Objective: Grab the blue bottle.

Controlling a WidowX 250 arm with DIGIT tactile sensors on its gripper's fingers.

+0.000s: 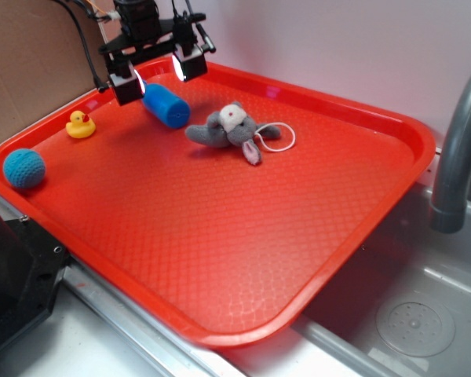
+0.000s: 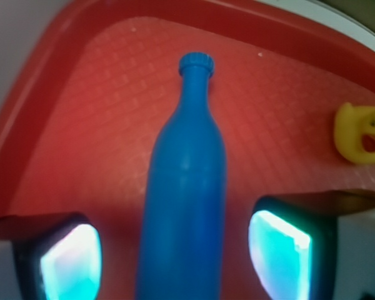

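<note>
The blue bottle lies on its side near the far left corner of the red tray. In the wrist view the blue bottle runs up the middle of the picture, its narrow neck and cap pointing away. My gripper hovers over it, open, one finger on each side of the body. My gripper shows a gap between each glowing pad and the bottle; neither pad touches it.
A grey plush mouse lies just right of the bottle. A yellow rubber duck and a teal crocheted ball sit at the tray's left edge. The duck appears at right in the wrist view. A grey faucet and sink lie to the right.
</note>
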